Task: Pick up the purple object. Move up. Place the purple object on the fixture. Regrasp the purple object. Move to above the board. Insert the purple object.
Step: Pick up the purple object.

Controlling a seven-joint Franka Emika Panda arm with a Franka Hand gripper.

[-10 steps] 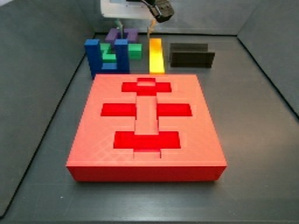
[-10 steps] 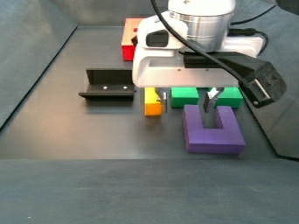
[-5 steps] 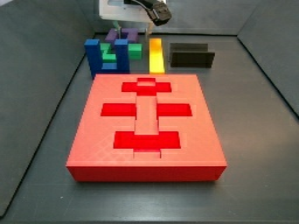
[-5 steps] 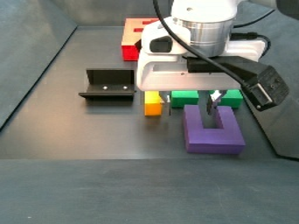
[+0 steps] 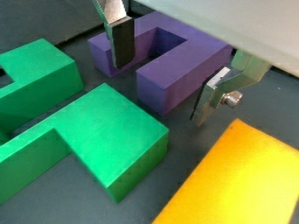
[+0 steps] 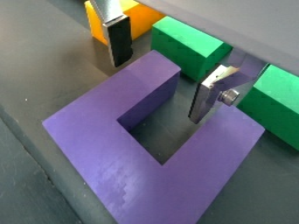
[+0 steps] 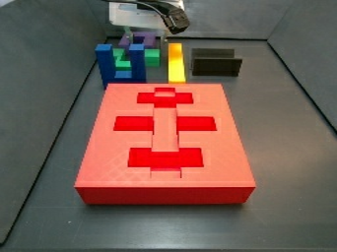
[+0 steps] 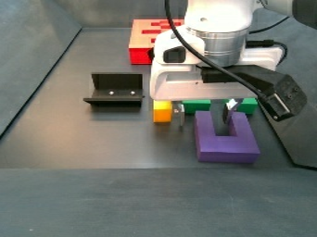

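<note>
Nearest to you in a side view lies the purple object (image 8: 227, 139), flat on the dark floor with its notch facing 12 o'clock. The gripper (image 8: 206, 110) is low over it, and its fingers are spread, not clamped on anything: in a wrist view one finger (image 6: 118, 40) stands outside one prong while the other (image 6: 215, 93) stands at the notch's inner edge, so that prong sits between them. You cannot tell from these views whether either pad touches the purple wall.

Around it things are crowded. A green block (image 8: 218, 103) lies just beside the purple object at 12 o'clock, and a yellow-orange block (image 8: 161, 112) sits at about 10 o'clock, close to a finger. In a wrist view the green block (image 5: 79, 131) and the yellow-orange one (image 5: 246, 178) both flank the purple object (image 5: 170, 67).

The fixture (image 8: 114, 91) stands well apart at 9 o'clock, with the yellow-orange block between. Farthest off at 12 o'clock, the board (image 8: 147, 38) shows behind the arm; in a side view its red top (image 7: 165, 138) has dark cutouts, with a blue block (image 7: 105, 63) beyond it
</note>
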